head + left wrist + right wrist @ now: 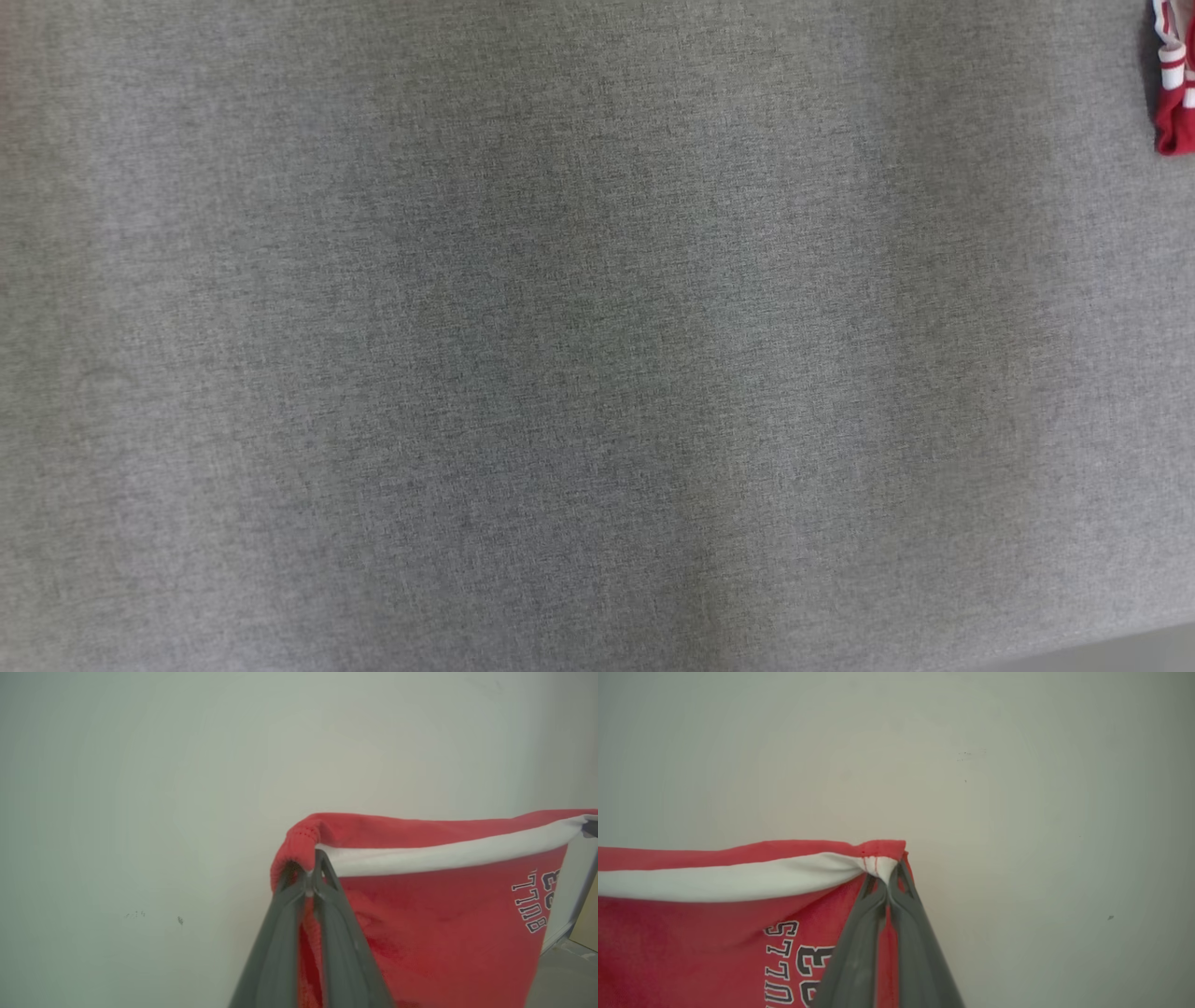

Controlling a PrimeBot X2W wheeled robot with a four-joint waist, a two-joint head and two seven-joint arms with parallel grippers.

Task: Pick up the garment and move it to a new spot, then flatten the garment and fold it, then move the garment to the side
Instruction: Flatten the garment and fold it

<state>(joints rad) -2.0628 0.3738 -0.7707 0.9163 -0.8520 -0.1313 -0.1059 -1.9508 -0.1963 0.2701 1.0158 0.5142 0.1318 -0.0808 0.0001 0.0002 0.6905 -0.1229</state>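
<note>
- The garment [444, 914], red with a white band, is held stretched in front of the wall [140, 788].
- One garment corner is pinched between the closed jaws of the left gripper [312, 878].
- The opposite garment corner is pinched likewise by the right gripper [888, 883].

left jaws clamped tight, right jaws clamped

The head camera looks closely down on grey cloth [560, 373], garment [1174, 112] at two o'clock; both wrist cameras face a pale wall [140, 788], sharing that garment.
</note>
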